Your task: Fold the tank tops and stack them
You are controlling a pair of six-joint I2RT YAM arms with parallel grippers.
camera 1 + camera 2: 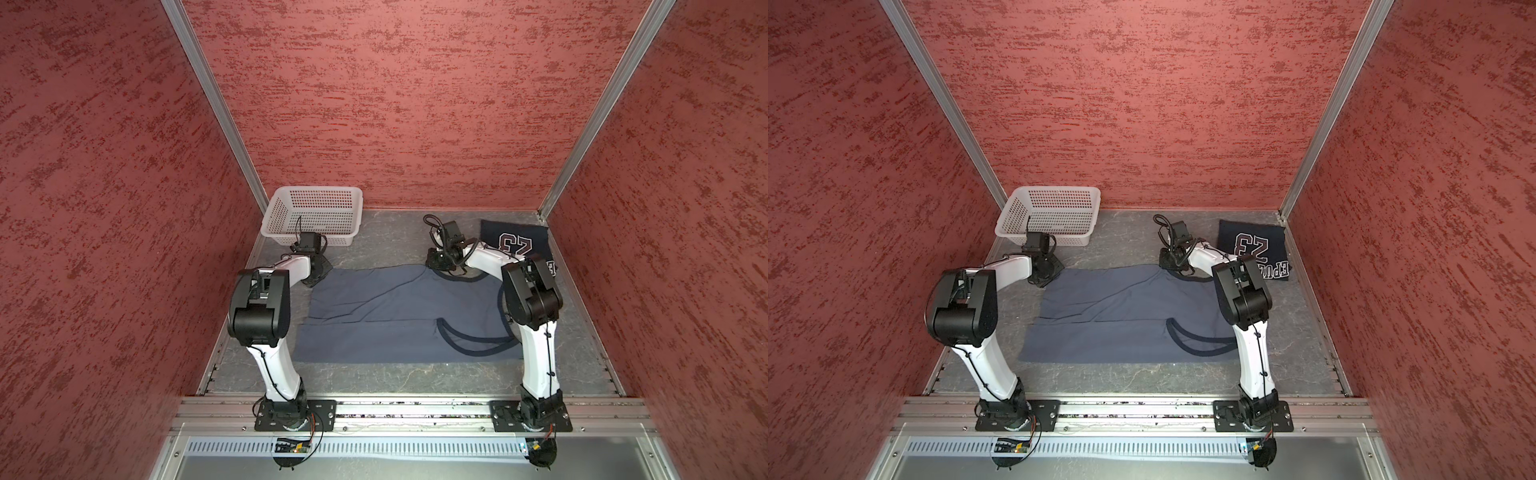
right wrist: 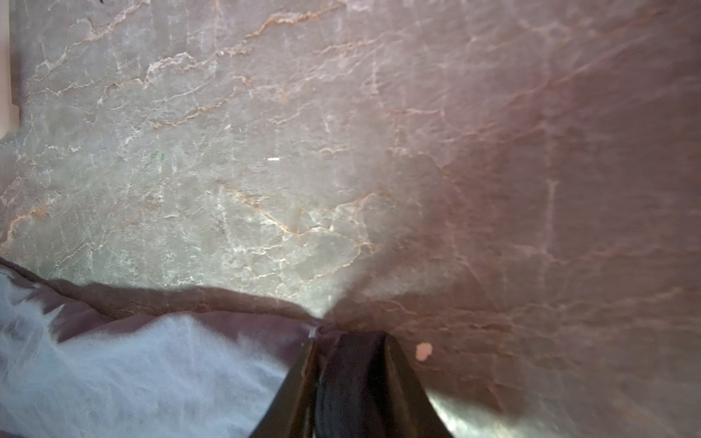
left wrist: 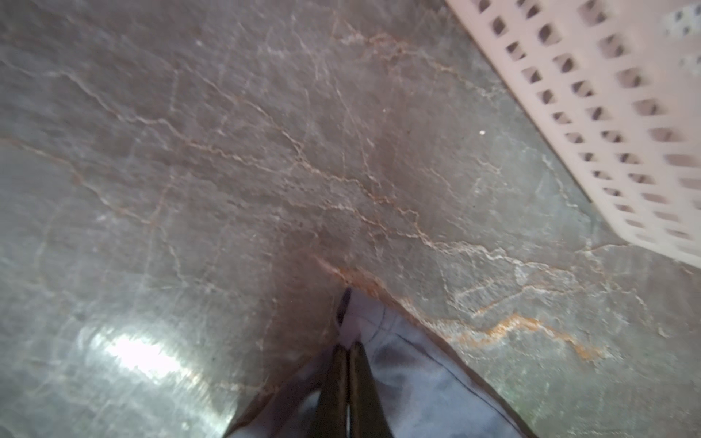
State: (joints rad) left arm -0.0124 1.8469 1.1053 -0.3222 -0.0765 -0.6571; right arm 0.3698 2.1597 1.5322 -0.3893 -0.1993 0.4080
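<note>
Currently the grey top [image 1: 395,316] lies spread mid-table, a fold seemingly starting. At its far corners the left claw [image 3: 348,347] pinches cloth and the right claw [image 2: 349,341] is still closing on it; next they should lift together and draw that edge nearward. Farther right, the folded navy top [image 1: 515,241] waits.

Lab cell: red panels [image 1: 415,104], aluminium frame [image 1: 216,104]

Slate grey-blue tank top [image 1: 374,307] with dark navy trim, dark navy tank top [image 1: 515,243] with white-outlined "23" print, white basket [image 1: 282,216] with grid perforations, grey surface [image 1: 390,241] veined white and orange, mottled red walls [image 1: 415,104].
</note>
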